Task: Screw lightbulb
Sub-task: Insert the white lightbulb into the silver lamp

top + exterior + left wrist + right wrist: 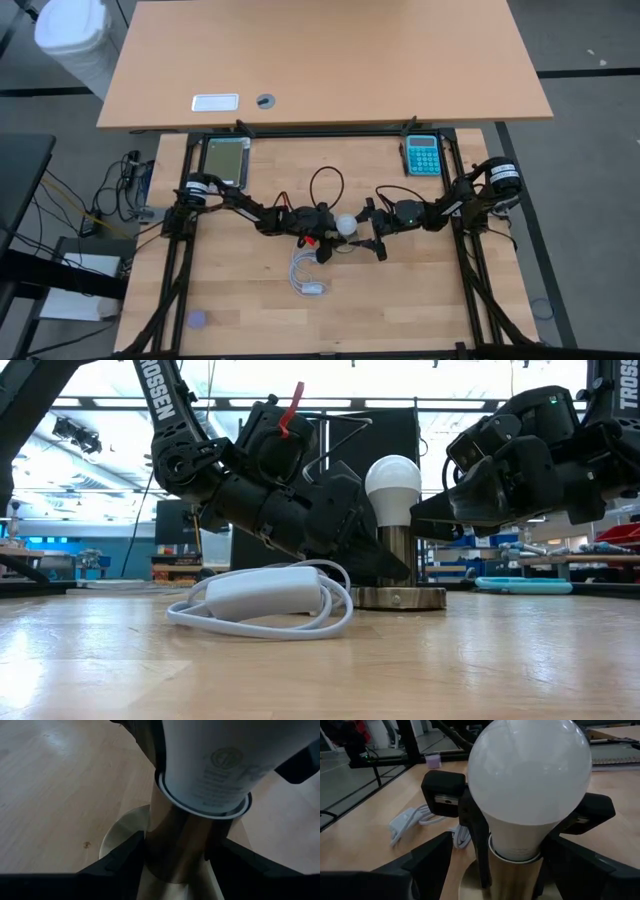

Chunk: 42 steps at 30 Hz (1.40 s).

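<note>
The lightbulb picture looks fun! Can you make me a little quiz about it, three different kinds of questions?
1. True or false: the lightbulb stands upright in the metal socket stand.
2. What does the left claw hold? A) the socket stand's post B) the white cable C) nothing
3. Fill in: the right claw has its fingers on either side of the ____.

Key: 1 true; 2 A; 3 lightbulb
</note>
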### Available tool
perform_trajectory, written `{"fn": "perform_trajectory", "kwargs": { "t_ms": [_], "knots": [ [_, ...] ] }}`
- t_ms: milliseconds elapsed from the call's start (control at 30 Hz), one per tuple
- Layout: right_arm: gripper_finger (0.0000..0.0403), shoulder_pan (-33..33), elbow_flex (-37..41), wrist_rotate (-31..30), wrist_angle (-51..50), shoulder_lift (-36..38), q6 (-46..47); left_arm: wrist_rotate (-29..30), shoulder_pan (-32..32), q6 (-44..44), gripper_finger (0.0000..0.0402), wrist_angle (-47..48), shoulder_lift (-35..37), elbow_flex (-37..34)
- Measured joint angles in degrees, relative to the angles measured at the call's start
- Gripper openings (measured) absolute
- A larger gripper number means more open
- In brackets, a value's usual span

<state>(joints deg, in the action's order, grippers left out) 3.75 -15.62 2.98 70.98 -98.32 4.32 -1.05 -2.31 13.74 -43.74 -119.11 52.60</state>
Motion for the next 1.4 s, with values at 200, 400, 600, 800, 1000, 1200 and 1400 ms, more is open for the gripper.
{"fn": "perform_trajectory", "kwargs": {
  "t_ms": [200, 400, 600, 800, 1000, 1200, 1400],
  "knots": [
    [0.0307, 0.0, 0.0, 0.0, 0.0, 0.0, 0.0, -0.1, 0.0, 0.0, 0.0218, 0.6, 0.0, 0.1],
    [0.0307, 0.0, 0.0, 0.0, 0.0, 0.0, 0.7, 0.1, 0.0, 0.0, 0.0218, 0.6, 0.0, 0.1],
    [0.0307, 0.0, 0.0, 0.0, 0.0, 0.0, 1.0, 0.3, 0.0, -0.2, 0.0218, 0.7, 0.0, 0.1],
    [0.0307, -0.1, 0.0, 0.1, 0.0, 0.0, 0.0, 0.3, 0.0, -0.2, 0.0218, 0.8, 0.0, 0.1],
    [0.0307, -0.7, 0.1, -0.5, -0.2, 0.0, -1.7, 0.7, 0.1, -0.3, 0.0218, 1.1, 0.0, 0.1],
    [0.0308, -1.0, 0.1, -1.0, 0.2, -0.2, -3.3, 0.3, 0.0, -1.2, 0.0218, 1.5, 0.1, 0.1],
    [0.0308, -2.3, 0.1, 0.0, -2.4, -0.2, -2.9, 0.4, 0.1, -1.2, 0.0218, 1.5, 0.1, 0.1]
  ]
}}
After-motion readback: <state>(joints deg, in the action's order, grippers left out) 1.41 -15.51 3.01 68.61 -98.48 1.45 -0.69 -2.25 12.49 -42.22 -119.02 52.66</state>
